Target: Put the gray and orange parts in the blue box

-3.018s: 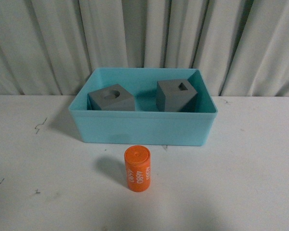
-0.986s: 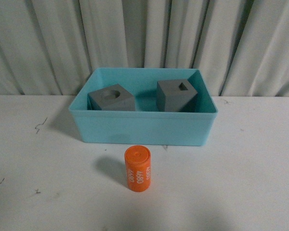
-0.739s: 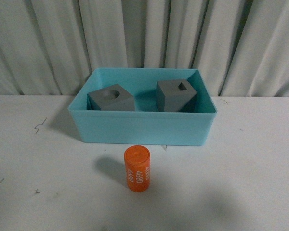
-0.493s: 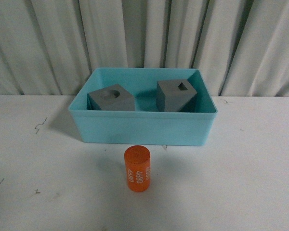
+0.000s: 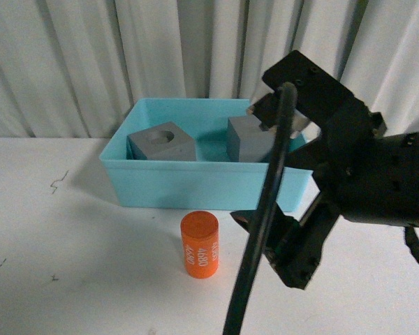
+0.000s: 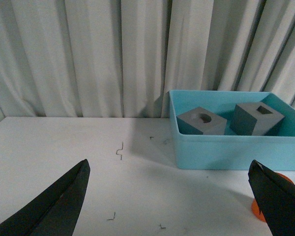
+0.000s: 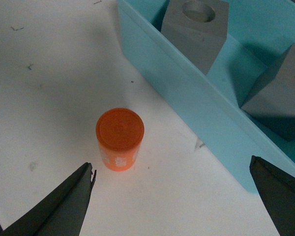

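Round-hole cube (image 5: 160, 145) and square-hole cube (image 6: 258, 118) sit apart inside the box (image 5: 202, 185). Cylinder (image 5: 199, 244) stands upright on the worktop (image 5: 70, 265), just in front of the box. Right pincer (image 7: 171, 164) spread wide, empty, near the cylinder and clear of it. Left pincer (image 6: 168, 163) likewise wide apart, empty.
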